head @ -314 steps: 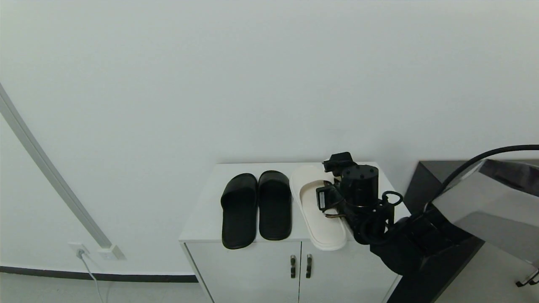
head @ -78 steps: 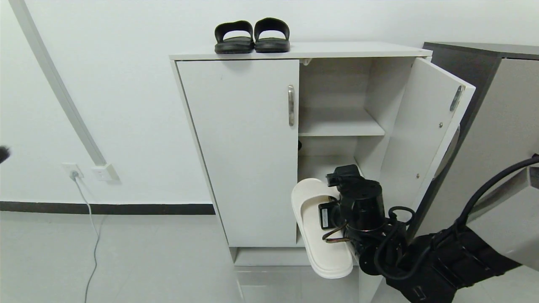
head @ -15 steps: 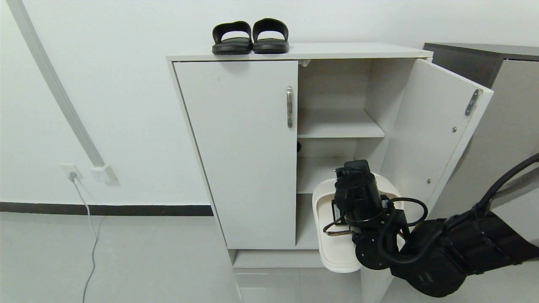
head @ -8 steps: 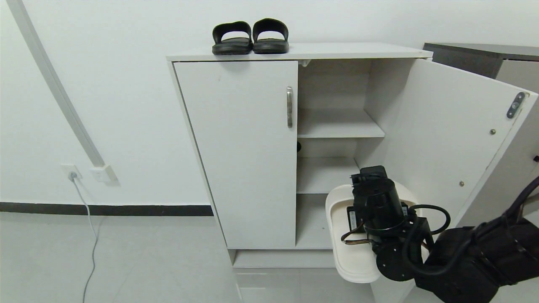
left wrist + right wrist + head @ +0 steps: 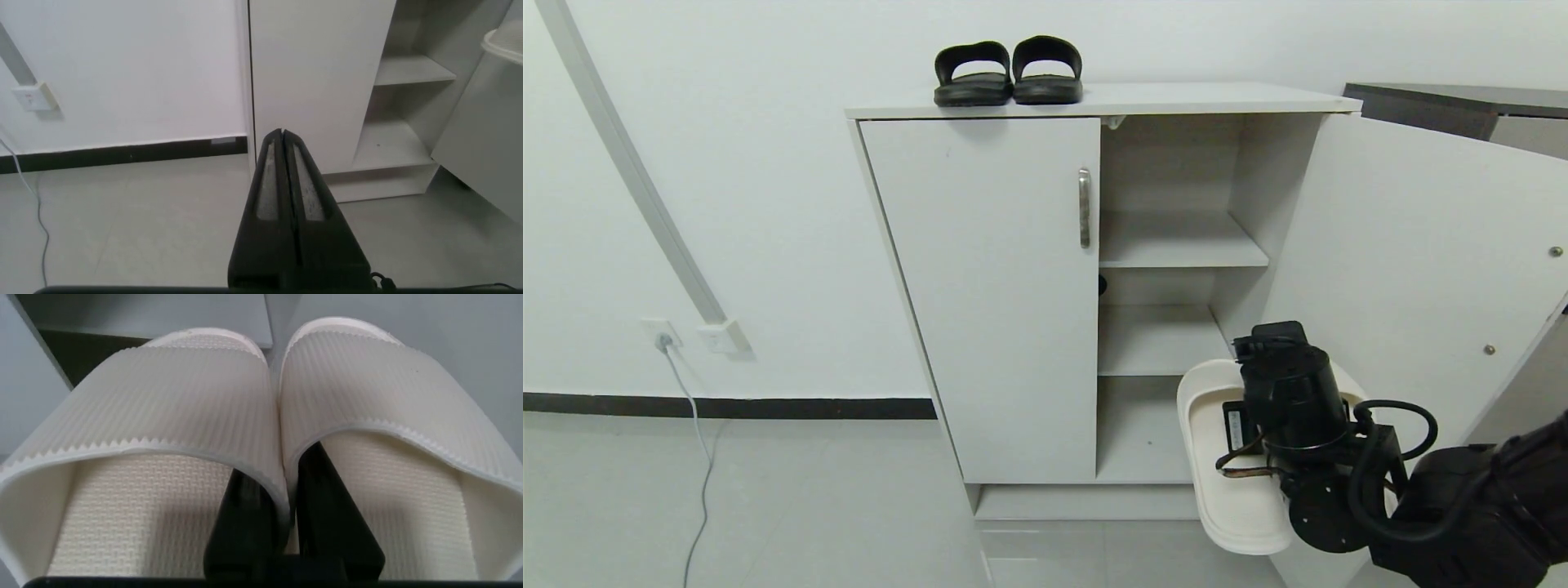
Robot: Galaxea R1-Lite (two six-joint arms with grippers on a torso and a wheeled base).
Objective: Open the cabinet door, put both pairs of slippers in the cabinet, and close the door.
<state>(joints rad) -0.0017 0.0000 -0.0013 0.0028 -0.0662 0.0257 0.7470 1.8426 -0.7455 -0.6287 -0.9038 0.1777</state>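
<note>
A white cabinet stands against the wall, its left door shut and its right door swung wide open. Inside are two shelves and a bottom floor, all bare. A pair of black slippers sits on the cabinet top. My right gripper is shut on the inner edges of a pair of white slippers, held side by side low in front of the open compartment. In the left wrist view, my left gripper is shut on nothing, above the floor facing the cabinet.
A dark grey cabinet stands just right of the open door. On the wall at left are a socket with a hanging cable and a slanted conduit. Bare tiled floor lies left of the cabinet.
The right door has swung much wider open. My right arm has moved right and slightly down with the white slippers still in its grip.
</note>
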